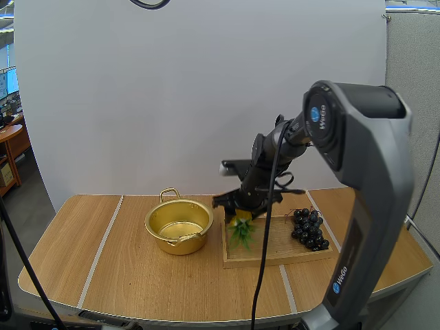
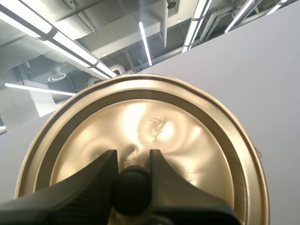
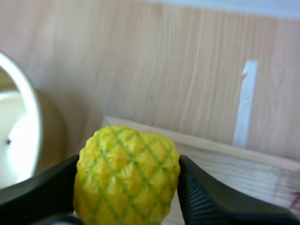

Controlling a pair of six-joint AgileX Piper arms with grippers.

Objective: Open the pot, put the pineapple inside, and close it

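Note:
A golden pot [image 1: 179,226] stands open on the table, lid off. My left gripper [image 2: 132,174] is shut on the black knob [image 2: 131,190] of the golden lid [image 2: 150,140], which faces the left wrist camera with its top. My right gripper [image 1: 240,214] is shut on the yellow pineapple [image 3: 126,173], its fingers [image 3: 206,197] pressed against both sides of the fruit. In the high view the pineapple [image 1: 242,223] hangs with its green leaves pointing down over the left end of the wooden tray [image 1: 275,258], just right of the pot [image 3: 18,131].
A bunch of dark grapes [image 1: 307,228] lies at the right end of the wooden tray. The tray's edge [image 3: 220,147] runs just behind the pineapple. White stripes [image 1: 100,251] cross the wooden tabletop.

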